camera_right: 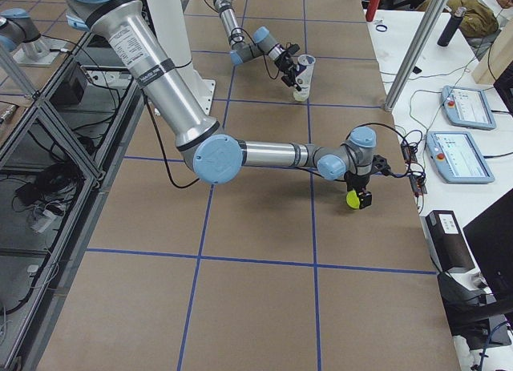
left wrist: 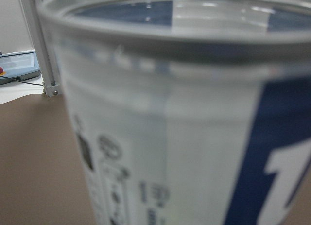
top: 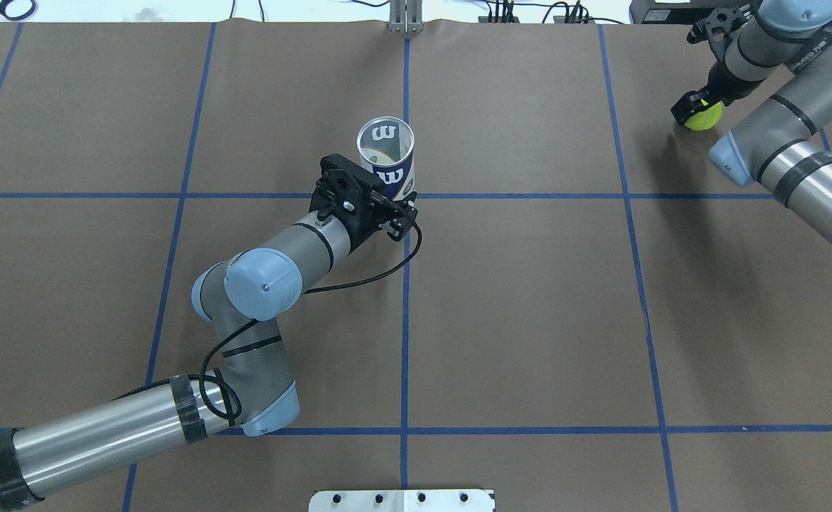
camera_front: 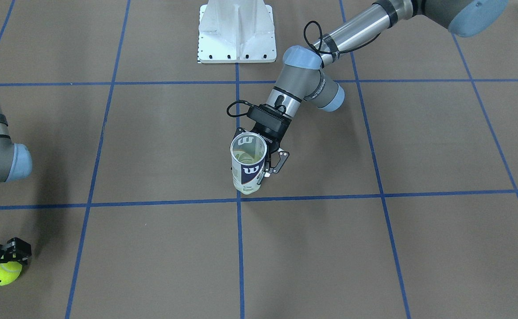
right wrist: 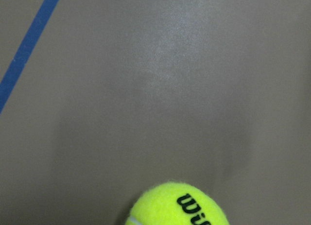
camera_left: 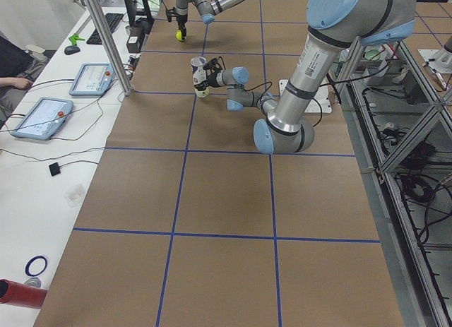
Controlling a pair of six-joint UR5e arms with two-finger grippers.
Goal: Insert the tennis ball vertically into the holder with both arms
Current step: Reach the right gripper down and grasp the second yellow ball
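The holder [camera_front: 248,166] is a clear can with a white and navy label. It stands upright with its mouth open near the table's middle, also seen from overhead [top: 385,153]. My left gripper [camera_front: 259,167] reaches in from the side and is shut on the holder's wall [top: 380,186]. The left wrist view is filled by the blurred can [left wrist: 194,137]. Far off at the table's edge, my right gripper [camera_front: 6,262] is open around a yellow tennis ball [camera_front: 2,273], low over the brown surface [top: 702,115]. The ball's top shows in the right wrist view [right wrist: 177,205].
The white bolted base [camera_front: 236,33] sits at the robot's side. Blue tape lines [top: 405,299] grid the brown table cover. Two tablets [camera_left: 42,116] and an aluminium post [camera_left: 106,41] stand beyond the far edge. A seated person [camera_left: 10,58] is there too.
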